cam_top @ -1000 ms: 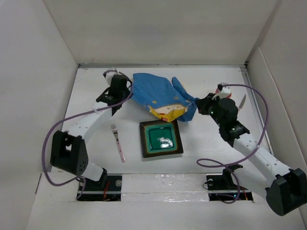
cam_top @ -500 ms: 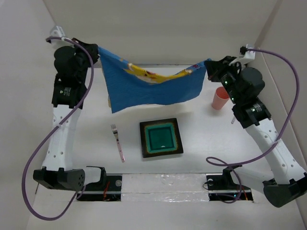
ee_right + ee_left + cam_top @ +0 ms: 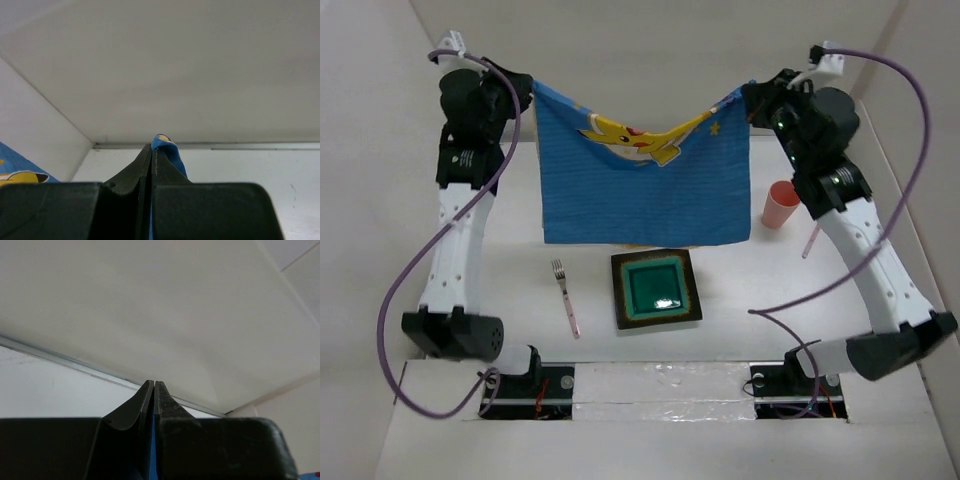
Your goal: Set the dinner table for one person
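Spreading the mat [image 3: 645, 195] across the upper frame, left gripper [image 3: 530, 93] and right gripper [image 3: 748, 99] are clamping its corners; next step likely needing level lowering

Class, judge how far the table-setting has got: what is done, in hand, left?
Done: the plate, fork and pink cup sit on the dinner table. In hand: the left claw and right claw each grip a top corner of the blue mat, hanging spread in the air. Left, probably: lay the mat down.
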Motion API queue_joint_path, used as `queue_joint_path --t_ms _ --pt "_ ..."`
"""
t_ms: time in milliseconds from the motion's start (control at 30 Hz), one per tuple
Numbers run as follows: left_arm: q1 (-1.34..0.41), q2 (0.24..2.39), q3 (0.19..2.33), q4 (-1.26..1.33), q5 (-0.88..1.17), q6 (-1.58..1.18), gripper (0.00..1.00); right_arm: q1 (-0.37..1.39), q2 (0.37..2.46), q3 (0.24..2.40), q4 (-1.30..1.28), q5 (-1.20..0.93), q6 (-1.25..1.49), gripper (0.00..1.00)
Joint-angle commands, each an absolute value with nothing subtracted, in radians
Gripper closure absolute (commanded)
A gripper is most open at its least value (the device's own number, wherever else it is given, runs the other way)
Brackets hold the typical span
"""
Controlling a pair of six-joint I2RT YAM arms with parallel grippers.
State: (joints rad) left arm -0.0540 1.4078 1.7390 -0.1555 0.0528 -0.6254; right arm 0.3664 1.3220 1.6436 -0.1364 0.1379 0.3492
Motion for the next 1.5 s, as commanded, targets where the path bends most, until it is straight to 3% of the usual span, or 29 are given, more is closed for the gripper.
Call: queue_joint_path --t_ms 0,167,300,400,500,533,767,933,1467 --pt "-0.054 1.523 1.827 -0.133 0.101 -0.630 1.00 0.315 1.422 1.721 -0.127 0.126 0.327 1.00" --pt "-0.029 1.711 2.030 -0.179 0.132 -0.646 1.00 0.249 1.661 1.928 -0.169 0.060 0.344 1.00" --pt "0.064 1.841 2.217 -0.212 0.279 -0.727 1.00 0.209 1.836 2.277 -0.288 0.008 0.356 1.00" --pt "0.100 1.876 2.286 -0.233 0.321 -0.730 1.00 0.195 1.855 2.324 -0.305 -0.044 0.368 1.00" --pt "0.114 1.826 2.162 -0.172 0.339 -0.716 1.00 0.186 1.748 2.107 -0.185 -0.054 0.370 1.00" --pt "0.114 1.777 2.098 -0.146 0.334 -0.713 1.00 0.186 1.717 1.921 -0.139 -0.064 0.371 1.00" --pt "0.114 1.596 1.203 0.333 0.367 -0.816 1.00 0.175 1.646 1.222 0.260 -0.161 0.403 1.00" --pt "0.114 1.591 0.936 0.422 0.292 -0.819 1.00 0.175 1.747 1.045 0.350 -0.199 0.451 1.00" --pt "0.083 1.537 0.670 0.474 0.233 -0.847 1.00 0.184 1.677 0.799 0.362 -0.135 0.494 1.00"
